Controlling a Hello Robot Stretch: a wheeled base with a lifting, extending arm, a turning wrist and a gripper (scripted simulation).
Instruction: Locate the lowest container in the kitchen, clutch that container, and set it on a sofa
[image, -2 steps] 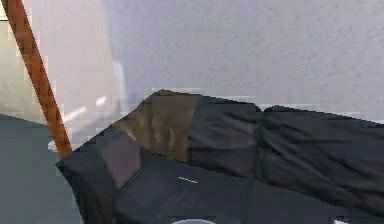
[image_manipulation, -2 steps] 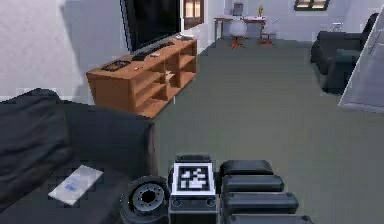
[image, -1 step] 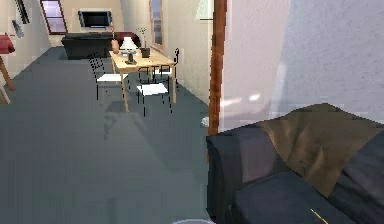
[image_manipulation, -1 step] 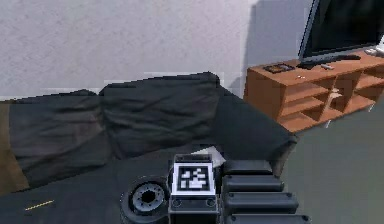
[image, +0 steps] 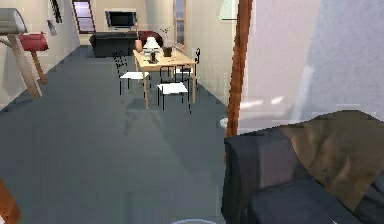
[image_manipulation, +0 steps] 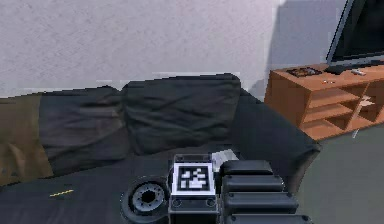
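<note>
A dark sofa (image_manipulation: 150, 120) with fat back cushions runs along the pale wall in the arm side view. A brown throw (image_manipulation: 15, 140) lies over its left end. The arm rises from the bottom edge over the sofa seat, with a white marker square (image_manipulation: 195, 178) at its end. Left of the marker is the gripper (image_manipulation: 148, 200), a dark round body low over the seat. I cannot tell whether it holds anything. A small pale piece (image_manipulation: 225, 155) shows just beside the marker. In the forward view the same sofa (image: 290, 180) fills the lower right, with the brown throw (image: 345, 140) on it.
A wooden shelf unit (image_manipulation: 330, 95) with a dark screen (image_manipulation: 365, 35) above it stands right of the sofa. Ahead, across open blue-grey floor, is a wooden dining table (image: 165, 65) with white chairs. A wall screen (image: 121, 18) hangs beyond. A wooden post (image: 238, 70) rises beside the sofa.
</note>
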